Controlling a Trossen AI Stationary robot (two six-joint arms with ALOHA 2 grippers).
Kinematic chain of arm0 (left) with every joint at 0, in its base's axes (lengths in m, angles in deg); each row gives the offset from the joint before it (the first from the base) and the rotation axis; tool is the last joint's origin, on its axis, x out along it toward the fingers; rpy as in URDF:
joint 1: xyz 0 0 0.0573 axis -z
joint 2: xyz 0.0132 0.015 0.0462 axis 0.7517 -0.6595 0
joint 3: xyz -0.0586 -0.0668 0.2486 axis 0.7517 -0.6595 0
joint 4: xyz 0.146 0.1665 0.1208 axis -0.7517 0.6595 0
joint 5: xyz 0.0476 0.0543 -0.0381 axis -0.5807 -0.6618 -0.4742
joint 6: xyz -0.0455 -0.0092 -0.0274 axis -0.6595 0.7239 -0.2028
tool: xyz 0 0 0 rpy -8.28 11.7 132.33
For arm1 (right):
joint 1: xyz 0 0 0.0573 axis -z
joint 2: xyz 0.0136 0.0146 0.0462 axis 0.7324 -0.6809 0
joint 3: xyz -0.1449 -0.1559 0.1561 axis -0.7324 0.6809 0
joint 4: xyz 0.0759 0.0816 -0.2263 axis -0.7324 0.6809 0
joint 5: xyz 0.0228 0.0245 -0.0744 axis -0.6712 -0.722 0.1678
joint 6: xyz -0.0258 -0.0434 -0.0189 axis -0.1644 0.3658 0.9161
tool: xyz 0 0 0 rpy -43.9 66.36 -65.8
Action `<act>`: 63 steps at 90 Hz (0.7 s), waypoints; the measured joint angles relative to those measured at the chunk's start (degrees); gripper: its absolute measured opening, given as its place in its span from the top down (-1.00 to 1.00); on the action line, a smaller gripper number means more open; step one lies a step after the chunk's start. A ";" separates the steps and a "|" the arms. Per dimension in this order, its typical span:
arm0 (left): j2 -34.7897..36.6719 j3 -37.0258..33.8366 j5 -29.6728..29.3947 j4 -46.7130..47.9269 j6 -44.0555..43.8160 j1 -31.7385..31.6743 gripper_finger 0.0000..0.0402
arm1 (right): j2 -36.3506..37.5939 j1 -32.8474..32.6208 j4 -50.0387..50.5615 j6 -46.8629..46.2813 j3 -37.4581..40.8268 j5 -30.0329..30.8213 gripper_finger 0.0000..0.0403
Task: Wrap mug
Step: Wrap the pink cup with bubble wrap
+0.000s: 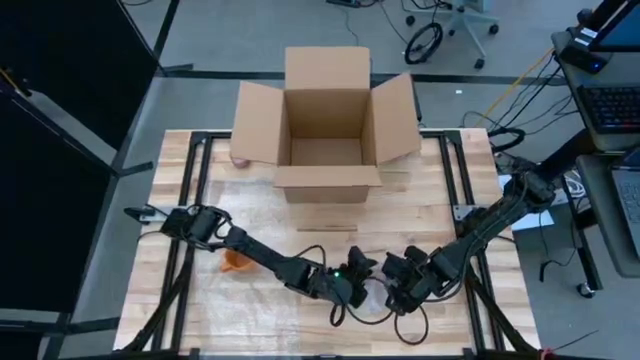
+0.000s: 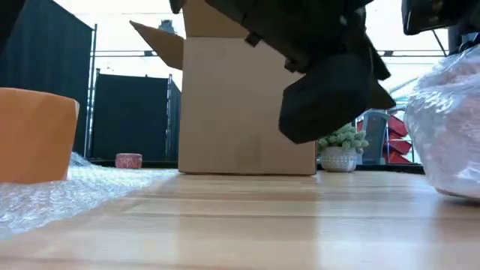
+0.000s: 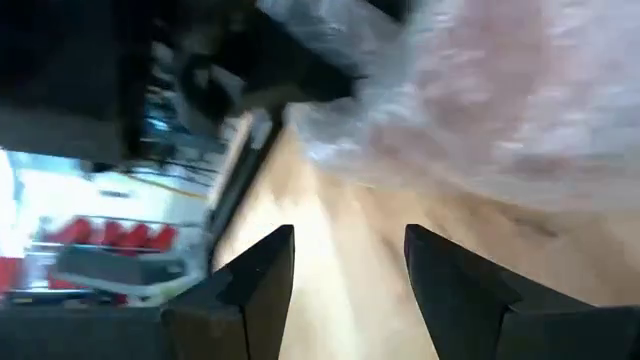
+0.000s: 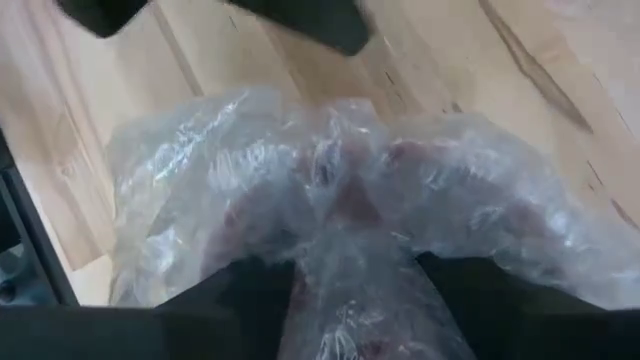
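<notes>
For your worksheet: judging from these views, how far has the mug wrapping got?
Looks done: bubble wrap already covers a pinkish object, presumably the mug. In hand: the right gripper pinches a fold of that wrap, while the left gripper is open beside the bundle. Left: the ends look loose, the cardboard box stands open, and an orange cup sits unwrapped.

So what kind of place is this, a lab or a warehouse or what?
Most likely a robotics lab or workshop. A wooden table on a metal frame carries two robot arms, an open cardboard box stands at its far edge, and cables and an office chair sit on the floor behind.
</notes>
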 joint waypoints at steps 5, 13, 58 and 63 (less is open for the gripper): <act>0.00 0.00 3.43 3.14 -4.86 -0.93 0.11 | -0.12 0.00 -0.21 -0.06 0.00 0.41 0.13; 0.00 -0.70 10.94 6.33 -12.21 -2.58 0.11 | -0.25 -0.02 -0.21 -1.01 0.00 1.16 0.18; 0.00 -1.86 19.91 7.88 -19.55 -4.00 0.11 | -1.03 0.02 0.27 0.76 0.46 0.51 0.95; 0.00 -1.88 19.90 7.90 -19.55 -4.02 0.11 | -1.03 0.04 0.05 0.74 0.46 0.04 0.97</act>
